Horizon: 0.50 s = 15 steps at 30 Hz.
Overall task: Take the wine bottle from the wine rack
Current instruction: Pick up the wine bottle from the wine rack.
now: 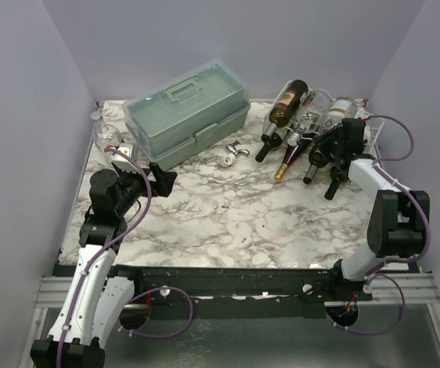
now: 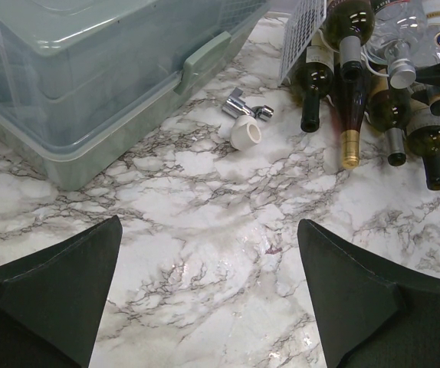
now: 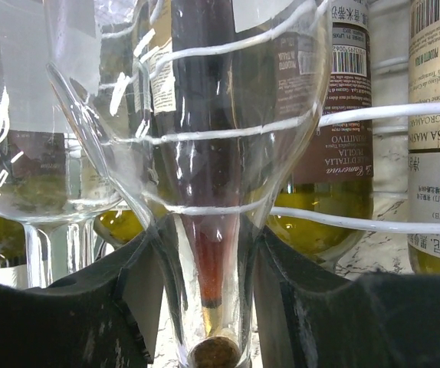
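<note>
The white wire wine rack (image 1: 376, 127) stands at the back right, loaded with several bottles lying neck-forward. A clear glass wine bottle (image 1: 316, 115) lies on top of them. In the right wrist view its corked neck (image 3: 214, 307) runs between my right gripper's (image 3: 208, 314) two black fingers (image 3: 97, 322), which press against it on both sides. White rack wires (image 3: 366, 113) and dark green bottles (image 3: 327, 215) show behind the glass. My left gripper (image 2: 208, 291) hangs open over bare marble at the left, far from the rack (image 2: 304, 31).
A pale green plastic toolbox (image 1: 188, 111) sits at the back left of the marble table (image 1: 228, 222). A small white cap and a metal fitting (image 2: 245, 130) lie between the toolbox and the bottles. A glass decanter stands by the left wall.
</note>
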{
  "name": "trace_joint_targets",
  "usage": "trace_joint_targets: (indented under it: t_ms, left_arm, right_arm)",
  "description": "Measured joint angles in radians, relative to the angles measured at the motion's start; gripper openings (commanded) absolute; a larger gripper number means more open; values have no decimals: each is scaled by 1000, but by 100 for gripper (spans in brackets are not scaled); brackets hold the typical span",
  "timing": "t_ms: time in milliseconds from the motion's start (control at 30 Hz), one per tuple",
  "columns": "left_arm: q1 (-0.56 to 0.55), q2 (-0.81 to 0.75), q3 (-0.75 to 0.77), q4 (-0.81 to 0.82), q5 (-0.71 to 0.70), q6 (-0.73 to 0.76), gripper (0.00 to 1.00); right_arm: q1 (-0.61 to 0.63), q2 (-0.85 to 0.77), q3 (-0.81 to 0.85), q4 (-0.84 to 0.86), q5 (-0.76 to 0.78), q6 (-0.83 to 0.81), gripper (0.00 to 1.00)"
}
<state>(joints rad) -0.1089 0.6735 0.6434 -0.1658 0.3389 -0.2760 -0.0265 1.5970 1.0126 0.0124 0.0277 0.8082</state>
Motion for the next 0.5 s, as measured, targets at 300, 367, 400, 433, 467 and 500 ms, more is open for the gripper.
trace_joint_targets:
  t_ms: [300,367,400,433,467,500]
  left_arm:
    - [0,0,0,0,0,0,99]
    - [0,0,0,0,0,0,99]
    - [0,0,0,0,0,0,99]
    - [0,0,0,0,0,0,99]
    - [0,0,0,0,0,0,99]
    - [0,0,0,0,0,0,99]
  right_arm:
    - [-8,-9,-3,-2,-24,0,16]
    - [-14,-14,-5,-3,-33,0,13]
    - [-16,-17,-5,-6,-38,2,11]
    - [-20,-20,-6,-6,-43,3,10]
    - [-22,-23,-6,-7,-48,3,10]
    - [-26,-24,-7,-7,-53,3,10]
